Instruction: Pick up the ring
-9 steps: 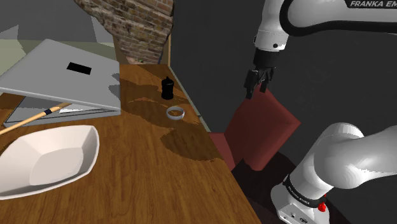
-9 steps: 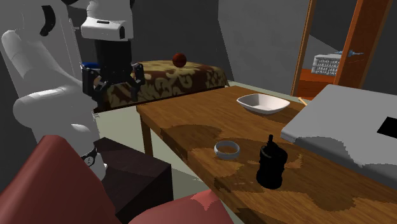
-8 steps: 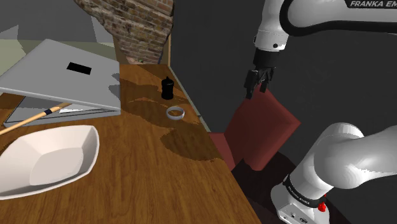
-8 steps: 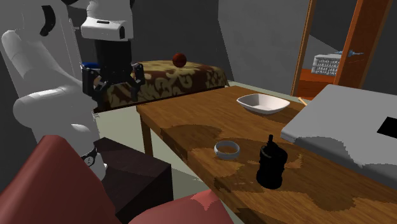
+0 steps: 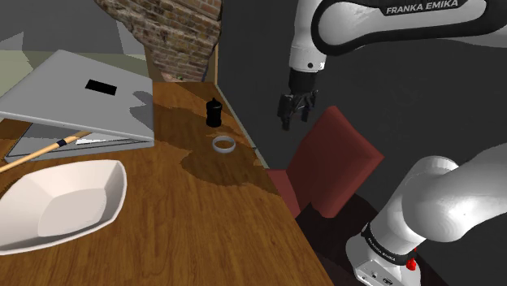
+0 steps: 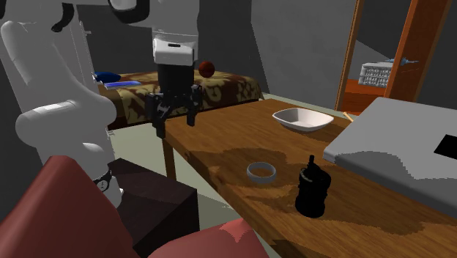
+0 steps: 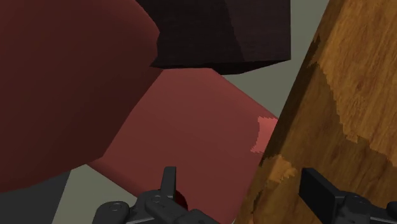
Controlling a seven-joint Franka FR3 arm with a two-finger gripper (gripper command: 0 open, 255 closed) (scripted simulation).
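The ring [image 5: 223,144] is a pale grey band lying flat on the wooden table [image 5: 203,227], close to its edge and just in front of a small black bottle [image 5: 213,113]. In the second exterior view the ring [image 6: 261,172] lies left of the bottle [image 6: 313,190]. My gripper [image 5: 291,114] hangs open in the air beyond the table's edge, up and to the shoulder view's right of the ring, above a red chair [image 5: 333,158]. It holds nothing. In the second exterior view the gripper [image 6: 174,117] hovers over the table's far-left corner. The wrist view shows the open fingers [image 7: 167,184] over the chair seat [image 7: 191,127] beside the table edge [image 7: 331,114].
A white bowl [image 5: 57,203], a wooden stick [image 5: 45,149] and a large grey slab [image 5: 81,97] lie on the table toward the shoulder view's left. A brick pillar [image 5: 175,32] rises behind. A dark box [image 7: 222,32] stands by the chair. A patterned bed [image 6: 198,91] lies behind the arm.
The arm has swung toward the table: the open gripper moved to the shoulder view's left and slightly down, now close to the table's edge.
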